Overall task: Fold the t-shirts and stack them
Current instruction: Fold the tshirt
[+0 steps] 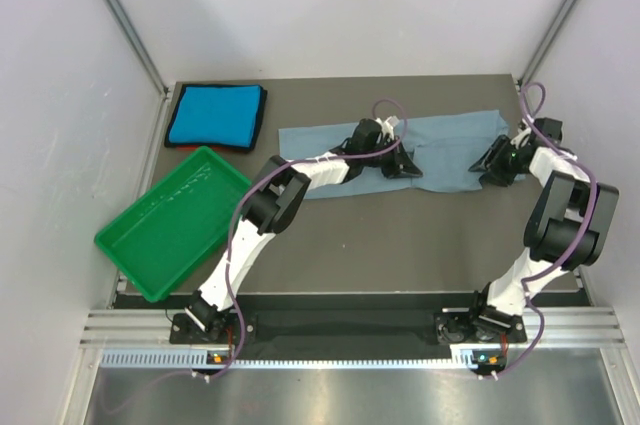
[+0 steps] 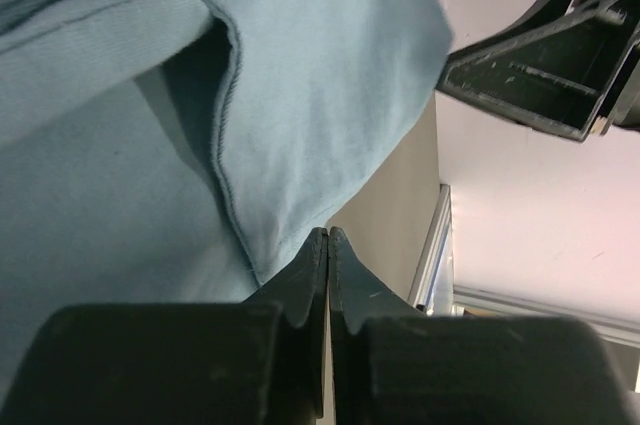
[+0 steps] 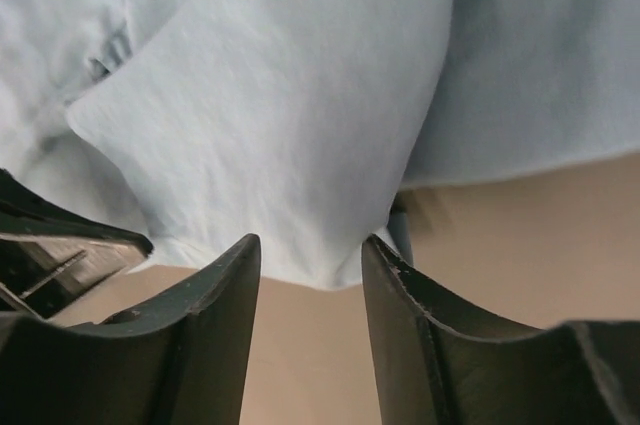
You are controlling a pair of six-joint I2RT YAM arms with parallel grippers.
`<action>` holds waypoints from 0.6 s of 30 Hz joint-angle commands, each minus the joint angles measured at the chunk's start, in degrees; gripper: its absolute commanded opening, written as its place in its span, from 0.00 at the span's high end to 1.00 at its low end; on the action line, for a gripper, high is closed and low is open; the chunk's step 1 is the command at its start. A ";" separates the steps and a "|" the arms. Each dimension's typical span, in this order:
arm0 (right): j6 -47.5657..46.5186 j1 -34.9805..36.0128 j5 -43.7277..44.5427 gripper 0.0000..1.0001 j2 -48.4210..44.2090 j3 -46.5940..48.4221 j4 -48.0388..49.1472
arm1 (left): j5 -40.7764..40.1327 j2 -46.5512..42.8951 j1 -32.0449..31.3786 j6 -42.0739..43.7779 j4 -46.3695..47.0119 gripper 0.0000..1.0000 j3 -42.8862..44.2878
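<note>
I've got the turquoise tee (image 1: 213, 115) folded at the table's (image 1: 400, 245) far-left corner, but the grey-blue tee (image 1: 450, 145) along the far edge is just a strip, left jaws shut, right jaws open, nothing stacked yet.

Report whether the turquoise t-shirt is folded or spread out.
Folded: the turquoise t-shirt lies as a neat, compact rectangle beyond the green tray.
</note>
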 commanded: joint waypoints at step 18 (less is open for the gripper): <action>3.84 -0.23 8.39 0.53 -13.82 -11.71 6.45 | -5.76 -5.61 -0.69 8.68 -9.47 0.78 0.18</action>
